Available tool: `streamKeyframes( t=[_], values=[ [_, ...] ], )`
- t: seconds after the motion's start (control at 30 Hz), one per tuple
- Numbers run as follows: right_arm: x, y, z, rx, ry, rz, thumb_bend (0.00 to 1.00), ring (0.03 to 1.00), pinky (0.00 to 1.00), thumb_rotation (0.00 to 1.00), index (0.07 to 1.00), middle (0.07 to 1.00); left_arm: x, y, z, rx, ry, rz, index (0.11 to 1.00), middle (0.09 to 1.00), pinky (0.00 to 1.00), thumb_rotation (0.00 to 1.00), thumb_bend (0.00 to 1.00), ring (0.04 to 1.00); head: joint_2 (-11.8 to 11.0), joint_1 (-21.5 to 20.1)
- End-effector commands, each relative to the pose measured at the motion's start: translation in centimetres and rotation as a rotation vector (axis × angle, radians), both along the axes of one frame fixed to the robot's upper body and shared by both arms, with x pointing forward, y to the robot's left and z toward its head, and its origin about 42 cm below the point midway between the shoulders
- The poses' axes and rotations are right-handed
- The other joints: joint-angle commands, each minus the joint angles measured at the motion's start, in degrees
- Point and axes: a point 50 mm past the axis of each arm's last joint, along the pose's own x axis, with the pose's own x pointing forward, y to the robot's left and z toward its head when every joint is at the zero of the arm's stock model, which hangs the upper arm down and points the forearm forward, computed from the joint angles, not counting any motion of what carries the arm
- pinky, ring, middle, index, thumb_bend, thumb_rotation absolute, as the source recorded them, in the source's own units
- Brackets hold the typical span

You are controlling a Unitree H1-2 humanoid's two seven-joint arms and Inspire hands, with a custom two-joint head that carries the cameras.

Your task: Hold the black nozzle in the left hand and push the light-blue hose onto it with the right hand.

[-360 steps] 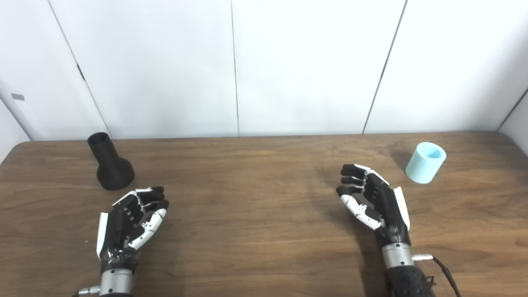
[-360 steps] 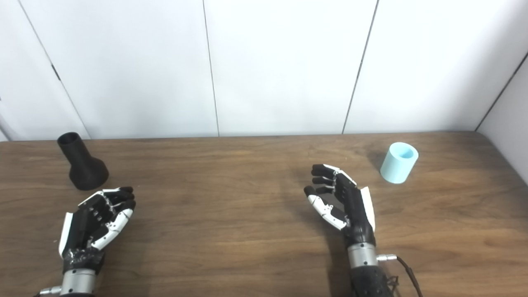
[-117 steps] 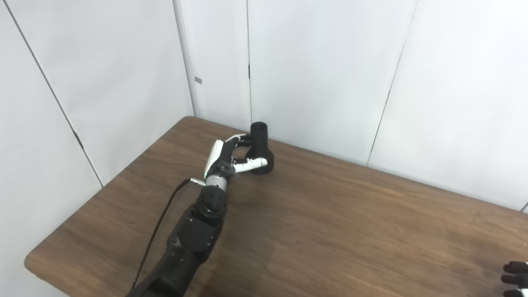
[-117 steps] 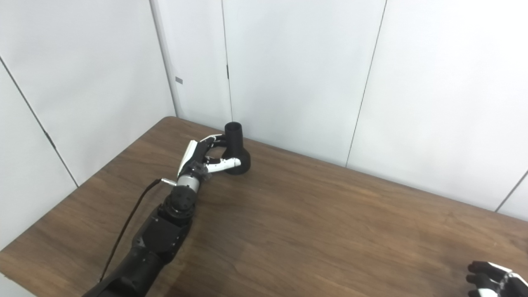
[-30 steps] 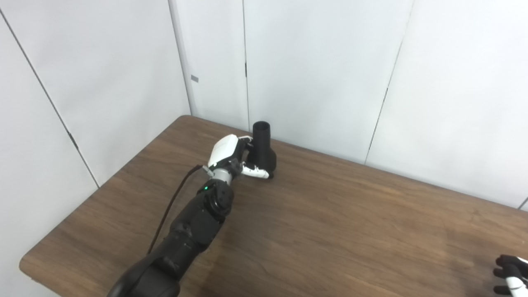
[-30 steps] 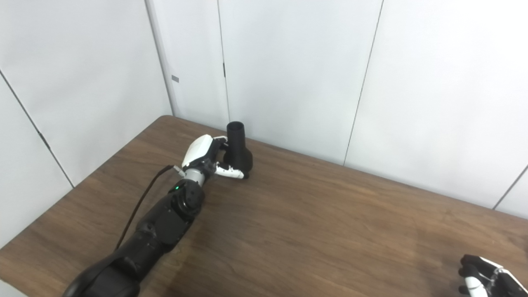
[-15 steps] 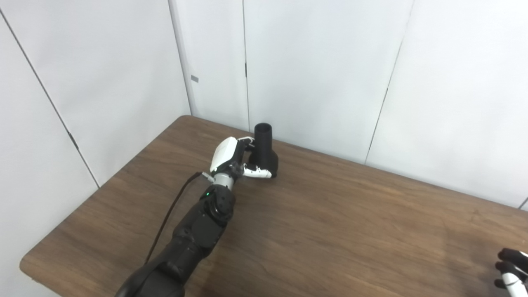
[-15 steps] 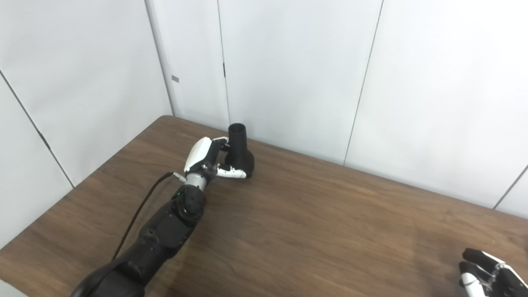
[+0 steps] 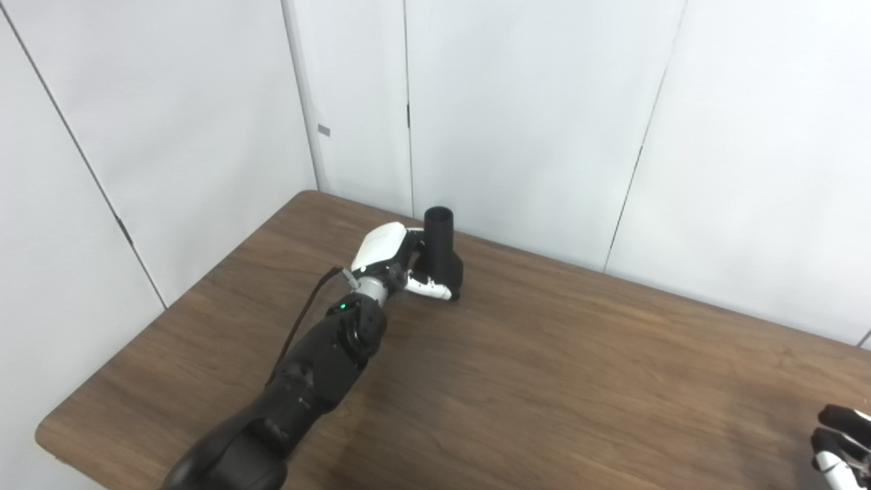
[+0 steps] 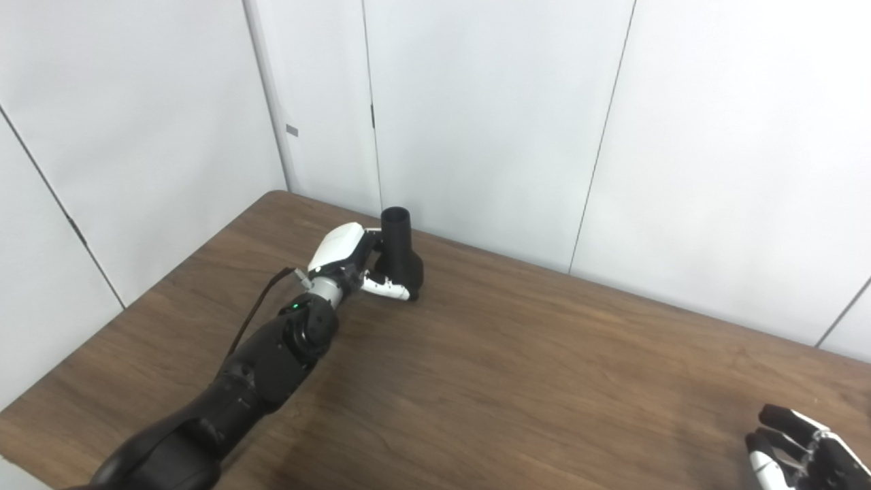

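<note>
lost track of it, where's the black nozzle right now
The black nozzle stands upright near the table's far left corner by the wall, with the left hand wrapped around it.

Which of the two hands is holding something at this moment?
The left hand, at the far corner of the table, is closed around the black nozzle. The right hand, at the bottom right edge, holds nothing; its fingers are apart.

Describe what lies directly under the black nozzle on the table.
The black nozzle stands with its wide base toward the brown table, the left robot hand wrapped around it. Whether the base touches the wood or is lifted cannot be seen.
</note>
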Motion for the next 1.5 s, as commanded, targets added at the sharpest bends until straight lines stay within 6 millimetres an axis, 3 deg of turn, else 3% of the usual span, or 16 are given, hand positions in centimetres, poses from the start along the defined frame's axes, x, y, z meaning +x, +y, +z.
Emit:
streamKeyframes(
  t=[0.0, 0.07, 0.23, 0.77, 1.03, 1.2, 1.47],
  values=[
    [0.1, 0.2, 1.8, -0.006, -0.073, 0.009, 0.13, 0.701, 0.56, 0.14, 0.675, 0.713, 0.5, -0.4, 0.2, 0.068, -0.003, -0.015, 0.518, 0.571, 1.00, 0.07, 0.64, 0.706, 0.1, -0.1],
    [0.1, 0.3, 1.9, 0.000, -0.072, 0.009, 0.13, 0.706, 0.56, 0.07, 0.679, 0.716, 0.5, -0.4, 0.0, 0.135, -0.008, -0.025, 0.484, 0.510, 0.92, 0.01, 0.55, 0.646, 0.1, -0.1],
    [0.0, 0.4, 2.3, 0.002, -0.073, 0.007, 0.12, 0.705, 0.57, 0.00, 0.678, 0.715, 0.4, -0.2, -0.7, 0.213, -0.014, -0.058, 0.485, 0.485, 0.88, 0.00, 0.53, 0.580, 0.3, 0.0],
    [-0.2, 1.0, 3.0, -0.018, -0.097, 0.015, 0.09, 0.709, 0.57, 0.00, 0.683, 0.719, -0.6, 0.1, -1.7, 0.196, -0.030, -0.102, 0.470, 0.496, 0.94, 0.00, 0.53, 0.617, 0.8, -1.4],
    [-0.3, 1.4, 3.5, 0.005, -0.110, -0.007, 0.09, 0.726, 0.61, 0.00, 0.703, 0.736, -1.9, -0.4, -2.4, 0.156, -0.093, -0.148, 0.468, 0.496, 0.92, 0.00, 0.52, 0.580, 1.6, -5.6],
    [-0.1, 1.3, 3.5, 0.070, -0.111, 0.004, 0.06, 0.785, 0.72, 0.00, 0.766, 0.781, -2.5, -0.9, -2.6, 0.109, -0.122, -0.184, 0.460, 0.504, 0.92, 0.00, 0.52, 0.577, 2.1, -7.8],
    [-0.4, 1.0, 3.8, 0.142, -0.121, -0.059, 0.08, 0.776, 0.72, 0.00, 0.753, 0.769, -3.6, -2.5, -3.1, 0.081, -0.135, -0.275, 0.478, 0.485, 0.90, 0.00, 0.53, 0.541, 2.6, -10.0]
  ],
)
